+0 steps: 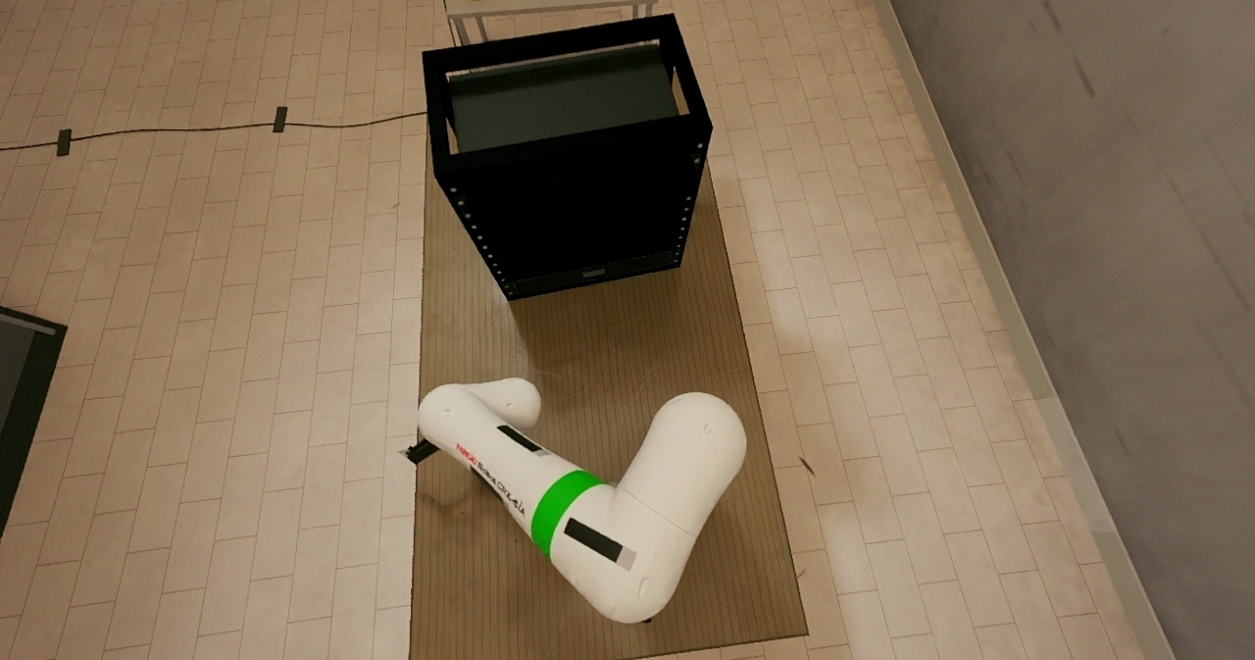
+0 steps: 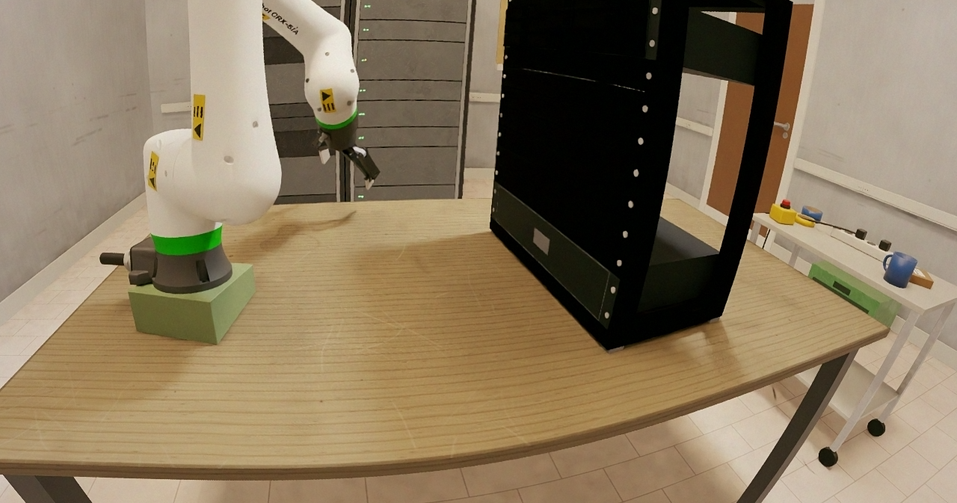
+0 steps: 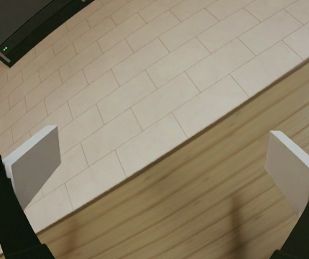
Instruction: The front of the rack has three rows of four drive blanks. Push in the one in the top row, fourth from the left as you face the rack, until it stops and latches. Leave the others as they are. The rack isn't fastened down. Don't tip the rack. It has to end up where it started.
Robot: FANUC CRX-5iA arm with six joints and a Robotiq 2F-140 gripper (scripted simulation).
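Observation:
The black open-frame rack [image 2: 622,145] stands on the wooden table, at its right end in the exterior view; it also shows from above in the top view [image 1: 566,155]. Its front face is very dark and I cannot make out the single drive blanks. My gripper [image 2: 348,158] hangs open and empty above the far table edge, well left of the rack and apart from it. In the wrist view the two white finger pads stand wide apart [image 3: 164,173], with only the table edge and floor between them. From above, only one fingertip [image 1: 419,451] sticks out from under the arm.
The robot base sits on a green block [image 2: 192,299] at the table's left end. Tall server cabinets [image 2: 401,78] stand behind the table. A small white cart [image 2: 863,259] with a blue mug [image 2: 898,267] and a yellow button box [image 2: 781,214] stands to the right.

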